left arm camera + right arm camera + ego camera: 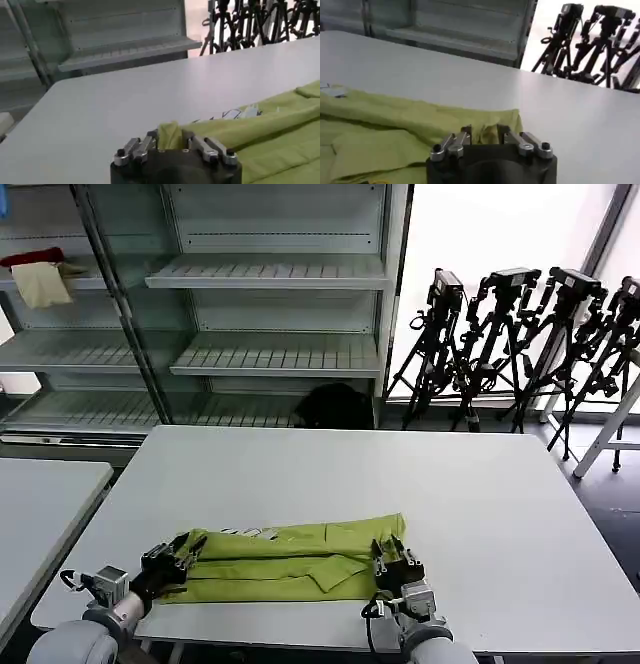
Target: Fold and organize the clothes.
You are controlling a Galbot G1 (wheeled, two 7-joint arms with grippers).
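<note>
The clothes are one lime-green T-shirt, folded into a long strip across the near part of the white table. A bit of its white print peeks out along the far edge. My left gripper is at the strip's left end, and a bunched ridge of green cloth is pinched between its fingers. At the right end, my right gripper is shut on a fold of the T-shirt near its corner, with cloth standing up between the fingers.
Metal shelving stands behind the table, with a dark red and a beige cloth on a left shelf. Camera tripods crowd the back right. A second table is at the left. Bare tabletop lies beyond the T-shirt.
</note>
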